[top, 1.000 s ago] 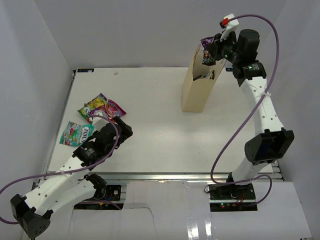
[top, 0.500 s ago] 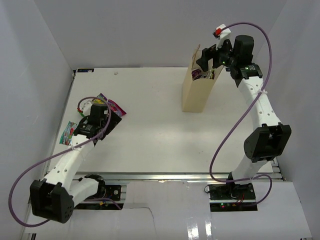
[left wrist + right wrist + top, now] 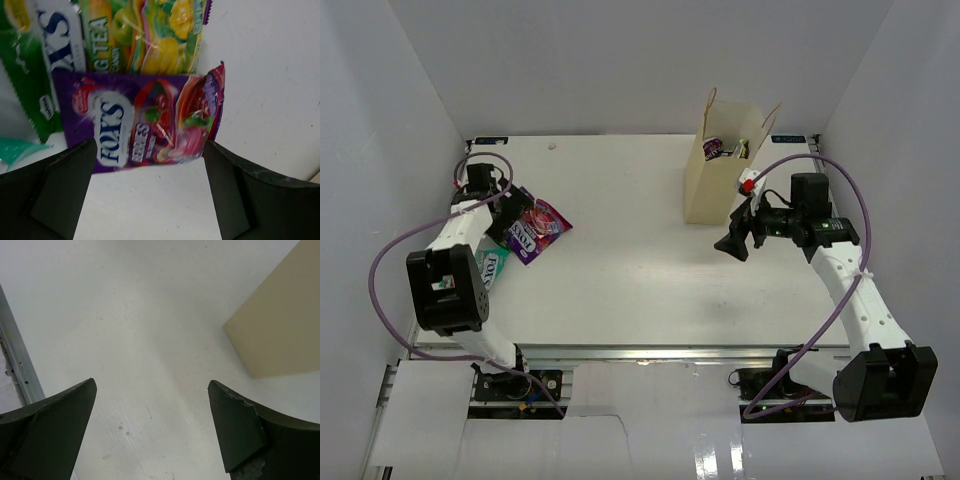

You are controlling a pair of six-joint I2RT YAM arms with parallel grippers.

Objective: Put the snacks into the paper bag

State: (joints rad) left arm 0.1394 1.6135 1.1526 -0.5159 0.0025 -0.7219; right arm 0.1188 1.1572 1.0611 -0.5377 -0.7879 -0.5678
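Jaws of the left gripper [image 3: 150,175] gape empty above the purple candy packet [image 3: 145,122]. The right gripper [image 3: 152,420], likewise spread and empty, hangs near the paper bag [image 3: 713,185].

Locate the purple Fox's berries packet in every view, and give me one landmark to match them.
Top external: purple packet lies at left, on the table.
Left wrist: purple packet at centre, table to its right.
Right wrist: not in it; only table and paper bag.
Shared landmark: the white table.
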